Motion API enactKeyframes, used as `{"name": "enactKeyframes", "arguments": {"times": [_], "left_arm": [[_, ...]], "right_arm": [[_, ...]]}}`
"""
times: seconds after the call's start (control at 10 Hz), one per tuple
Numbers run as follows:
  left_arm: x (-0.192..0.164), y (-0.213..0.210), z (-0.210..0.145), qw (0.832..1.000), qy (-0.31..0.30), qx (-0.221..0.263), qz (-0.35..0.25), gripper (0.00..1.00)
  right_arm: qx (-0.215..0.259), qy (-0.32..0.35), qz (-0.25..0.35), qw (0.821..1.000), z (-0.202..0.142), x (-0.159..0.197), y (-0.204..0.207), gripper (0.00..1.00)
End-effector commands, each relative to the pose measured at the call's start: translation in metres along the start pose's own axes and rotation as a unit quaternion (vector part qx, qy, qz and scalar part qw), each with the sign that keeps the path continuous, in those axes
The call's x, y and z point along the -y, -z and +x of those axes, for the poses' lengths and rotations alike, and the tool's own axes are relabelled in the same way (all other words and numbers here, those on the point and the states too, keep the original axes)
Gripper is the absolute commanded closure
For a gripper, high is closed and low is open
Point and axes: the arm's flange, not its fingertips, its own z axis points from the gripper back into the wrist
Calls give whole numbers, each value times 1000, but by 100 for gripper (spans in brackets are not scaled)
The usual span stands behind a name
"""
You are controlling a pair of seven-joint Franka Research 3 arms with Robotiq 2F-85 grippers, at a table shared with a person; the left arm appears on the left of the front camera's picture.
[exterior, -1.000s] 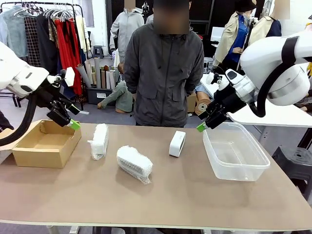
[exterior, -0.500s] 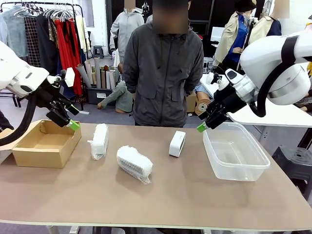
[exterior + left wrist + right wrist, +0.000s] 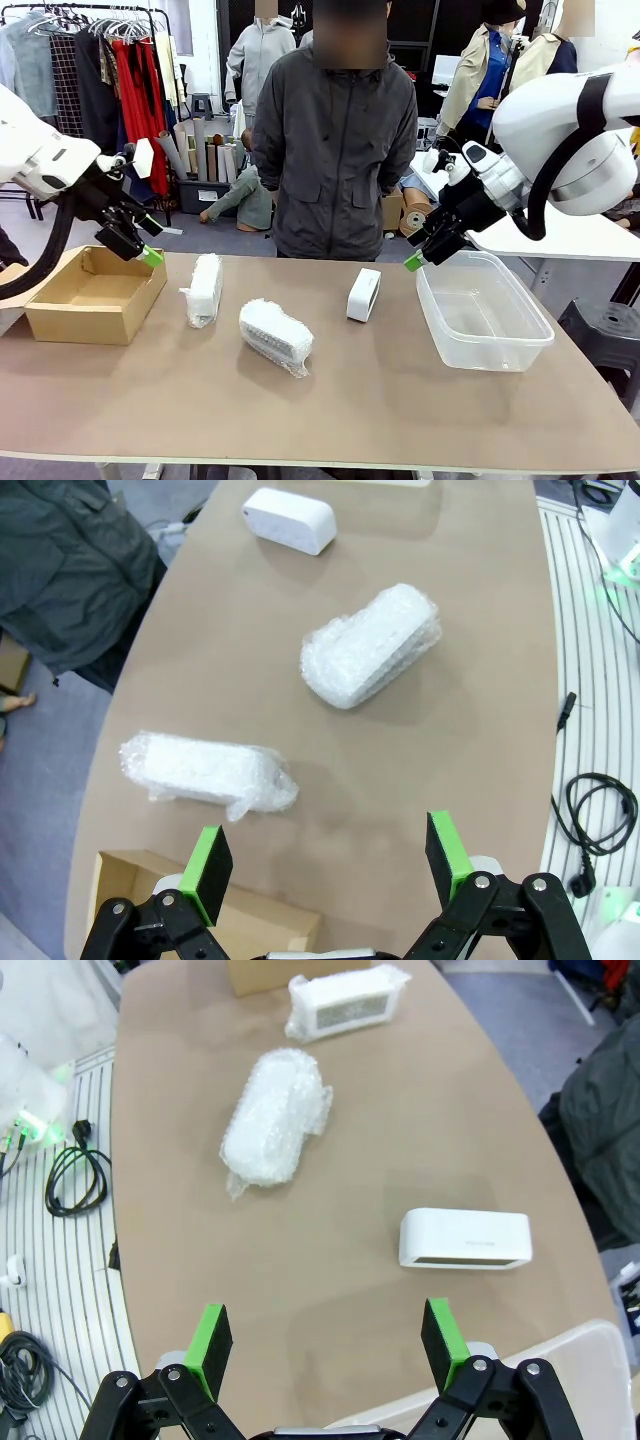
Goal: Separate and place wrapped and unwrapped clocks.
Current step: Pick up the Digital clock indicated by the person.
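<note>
Two wrapped clocks, white blocks in crinkly clear plastic, lie on the brown table: one (image 3: 204, 289) left of centre near the far edge, also the wrapped clock (image 3: 205, 772) (image 3: 345, 1002), and one (image 3: 275, 336) nearer the middle, also the wrapped clock (image 3: 371, 646) (image 3: 276, 1127). A bare, smooth white clock (image 3: 363, 294) stands right of centre, also the bare clock (image 3: 289, 520) (image 3: 465, 1239). My left gripper (image 3: 150, 256) (image 3: 331, 863) hovers open above the cardboard box's far right corner. Over the tub's far left corner, my right gripper (image 3: 412, 262) (image 3: 327, 1337) hangs open and empty.
A brown cardboard box (image 3: 92, 295) sits open at the table's left end. A clear plastic tub (image 3: 483, 311) stands at the right end. A person in a dark grey jacket (image 3: 342, 150) stands at the far side, behind the clocks. Cables (image 3: 70, 1175) lie on the ribbed metal platform beside the table.
</note>
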Motion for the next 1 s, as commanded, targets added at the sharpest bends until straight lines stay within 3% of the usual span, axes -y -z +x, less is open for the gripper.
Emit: {"name": "enactKeyframes", "arguments": {"times": [0.0,0.3,0.6,0.9], "left_arm": [[0,0,0,1000,0,-1,0,0],[-13,-15,-1,998,33,11,-49,0],[-34,-41,-3,994,70,27,-82,0],[-47,-76,-9,994,72,61,-46,0]], "right_arm": [[0,0,0,1000,0,0,0,0],[6,-34,24,999,10,11,-13,0],[41,-64,26,997,22,26,-38,0],[79,-77,-6,994,19,50,-58,0]]}}
